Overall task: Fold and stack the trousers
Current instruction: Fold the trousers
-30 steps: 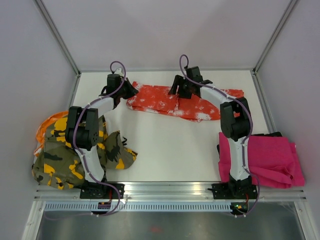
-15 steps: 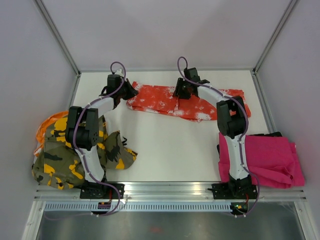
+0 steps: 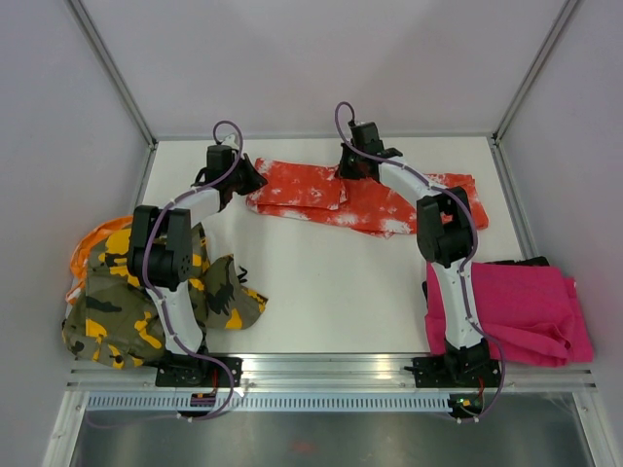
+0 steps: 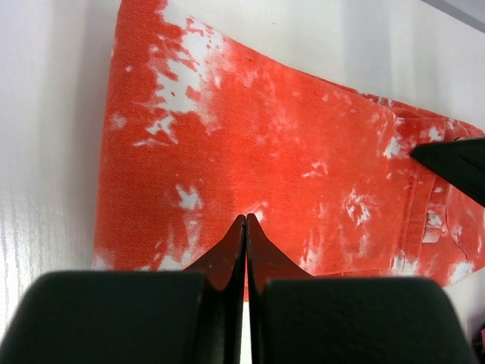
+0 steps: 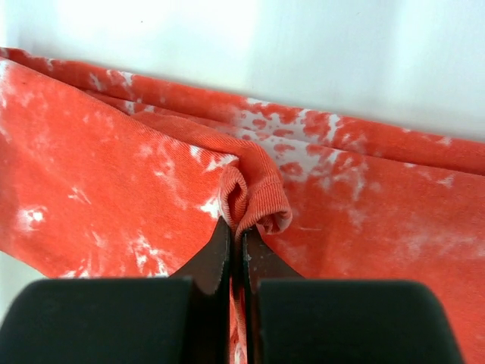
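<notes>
Left of the orange trousers (image 3: pixel 360 199), the camouflage trousers (image 3: pixel 156 292) lie heaped as before. The left gripper (image 4: pixel 245 227) stays closed at the orange trousers' left end. Whether its tips have caught cloth is unclear. At the far edge of the orange trousers, the right gripper (image 5: pixel 235 227), wide open a second ago, has reached farther back and clamped on a bunched ridge of cloth. To the right of the orange trousers and nearer the arm bases, the pink trousers (image 3: pixel 531 311) wait. With this hold, folding can likely continue.
</notes>
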Controlling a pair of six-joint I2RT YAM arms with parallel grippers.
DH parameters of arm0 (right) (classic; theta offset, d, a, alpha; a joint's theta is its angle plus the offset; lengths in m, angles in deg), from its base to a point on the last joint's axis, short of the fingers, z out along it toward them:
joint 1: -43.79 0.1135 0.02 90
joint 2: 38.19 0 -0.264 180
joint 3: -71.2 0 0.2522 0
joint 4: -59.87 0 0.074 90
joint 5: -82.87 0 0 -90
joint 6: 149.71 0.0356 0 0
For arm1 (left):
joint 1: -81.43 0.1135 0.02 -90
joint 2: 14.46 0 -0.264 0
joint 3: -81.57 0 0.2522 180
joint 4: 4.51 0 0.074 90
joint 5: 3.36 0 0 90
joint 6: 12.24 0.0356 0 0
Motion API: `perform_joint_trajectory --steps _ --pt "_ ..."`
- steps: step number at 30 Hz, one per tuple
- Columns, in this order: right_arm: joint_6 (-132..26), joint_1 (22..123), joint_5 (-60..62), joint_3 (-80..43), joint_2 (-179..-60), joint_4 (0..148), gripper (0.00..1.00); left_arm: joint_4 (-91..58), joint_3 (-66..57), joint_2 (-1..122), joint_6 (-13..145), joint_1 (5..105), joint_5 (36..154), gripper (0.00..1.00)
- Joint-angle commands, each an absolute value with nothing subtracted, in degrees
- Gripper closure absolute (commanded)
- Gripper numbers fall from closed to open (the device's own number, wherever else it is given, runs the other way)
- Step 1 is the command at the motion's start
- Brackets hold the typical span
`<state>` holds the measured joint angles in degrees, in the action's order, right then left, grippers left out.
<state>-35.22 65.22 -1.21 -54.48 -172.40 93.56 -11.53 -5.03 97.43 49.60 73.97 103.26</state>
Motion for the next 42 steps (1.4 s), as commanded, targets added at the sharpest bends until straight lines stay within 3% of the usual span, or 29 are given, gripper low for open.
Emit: perform_joint_trajectory --steps 1,8,10,11,13,14,17,20,22,29,31,37,40,42 --pt "-37.56 65.24 -3.43 -54.28 -170.29 90.69 1.0 -11.16 -7.78 98.12 50.95 74.32 103.87 0.98" --pt "-33.96 64.44 -2.82 -49.45 -171.34 90.68 0.99 -12.38 -8.66 98.91 51.13 74.84 103.78 0.98" --pt "-33.0 64.44 -2.3 -48.65 -171.17 91.56 0.9 -13.87 -9.97 99.0 51.48 75.45 103.08 0.96" --pt "-32.73 64.44 -1.86 -48.38 -170.99 92.0 0.71 -15.36 -10.5 99.18 51.48 75.63 102.81 0.93" --pt "-32.81 64.45 0.25 -48.38 -170.38 92.79 0.49 -16.51 -11.81 99.27 52.27 75.9 101.77 0.79" --pt "-32.99 64.53 0.78 -48.38 -169.85 93.05 0.35 -16.95 -12.26 99.27 53.49 75.98 101.15 0.6" --pt "-35.1 64.44 1.14 -49.0 -165.56 94.89 0.27 -23.17 -14.98 100.05 54.73 75.9 97.28 0.29" --pt "-38.08 64.27 1.05 -51.01 -161.95 97.18 0.28 -27.14 -18.67 102.25 53.77 75.99 95.43 0.14" --pt "-39.32 64.27 1.57 -52.42 -160.54 99.12 0.35 -29.34 -20.61 104.35 52.8 75.99 96.04 0.13" --pt "-38.8 65.14 6.4 -50.23 -159.56 99.3 0.75 -32.51 -24.03 109.27 50.69 75.99 96.83 0.15" --pt "-38.44 65.76 6.58 -49.01 -160.09 98.86 0.81 -33.56 -25.09 110.25 50.69 75.99 98.15 0.17" --pt "-37.39 67.35 4.04 -43.2 -162.64 93.06 0.94 -33.66 -25.44 112.01 51.13 75.99 102.27 0.3" --pt "-38.43 67.43 1.14 -42.41 -165.09 92.36 0.99 -33.22 -25.53 112.36 50.95 75.99 104.3 0.47" --pt "-39.4 67.34 0.61 -42.06 -166.68 92.44 1.0 -31.99 -25.09 112.1 50.86 75.99 104.74 0.73"
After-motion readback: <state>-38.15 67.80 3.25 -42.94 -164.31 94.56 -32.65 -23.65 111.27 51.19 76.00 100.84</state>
